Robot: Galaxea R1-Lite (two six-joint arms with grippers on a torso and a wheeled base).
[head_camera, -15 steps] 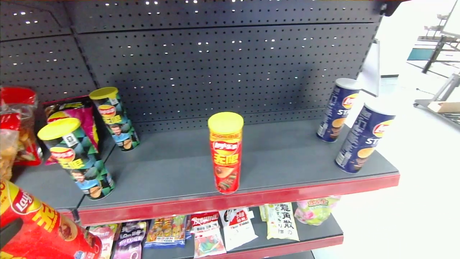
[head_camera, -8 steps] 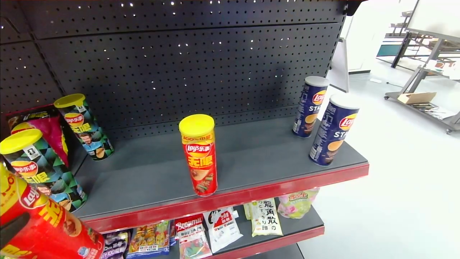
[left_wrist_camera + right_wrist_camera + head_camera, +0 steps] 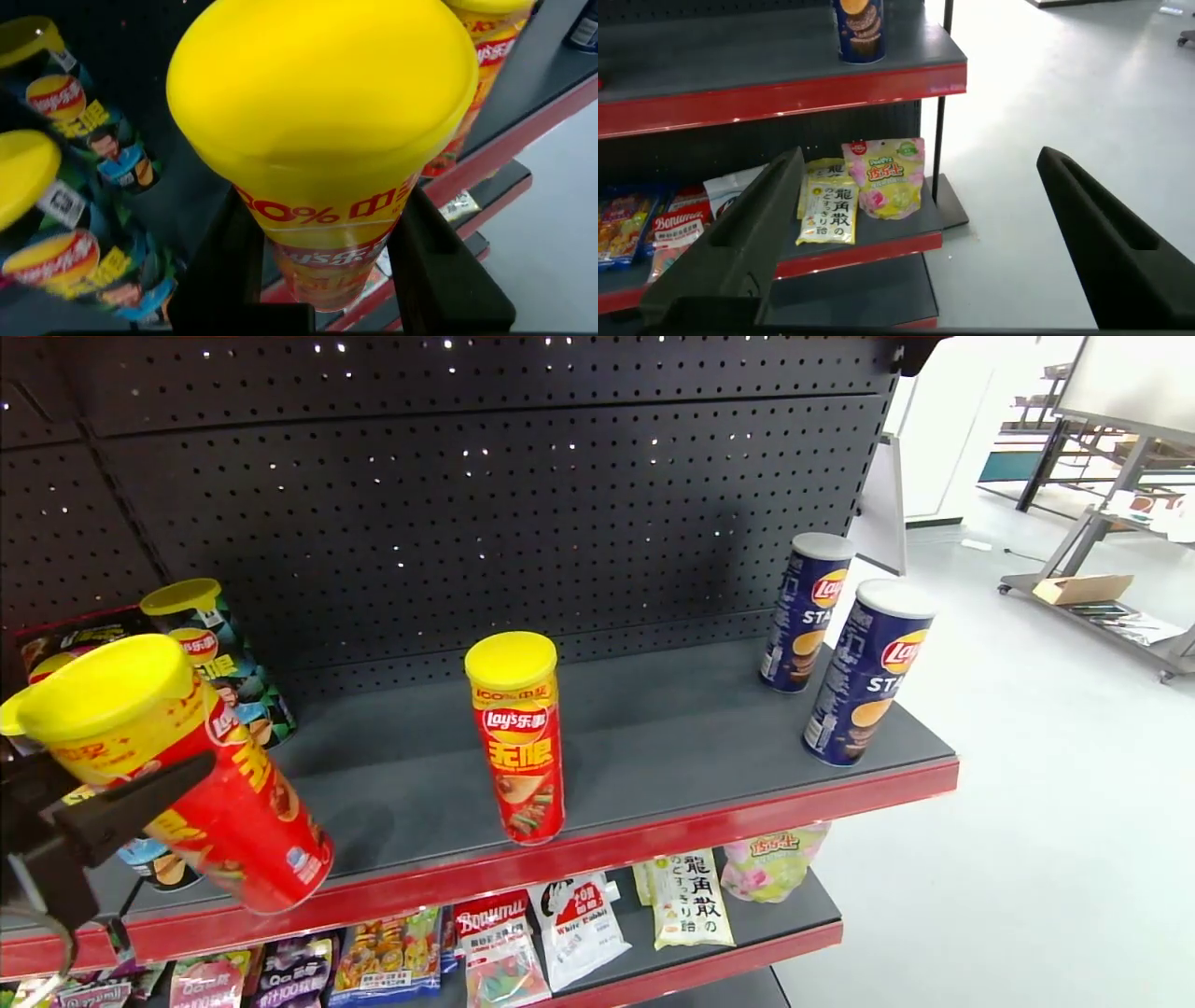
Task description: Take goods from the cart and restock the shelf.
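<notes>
One red chip can (image 3: 201,775), tilted, sits gripped in the left pincer (image 3: 327,271) just over the front lip of the shelf (image 3: 672,728), left of its standing twin (image 3: 516,737), probably angled to clear that lip before setting down; right pincer (image 3: 920,163) spread wide, empty.

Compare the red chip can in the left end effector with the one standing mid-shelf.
The held red cylindrical chip can is tilted, gripped by the left end effector; the standing red chip can is upright, untouched. The held can is at the dark shelf's left, the standing can mid-shelf. Both have yellow lids.
</notes>
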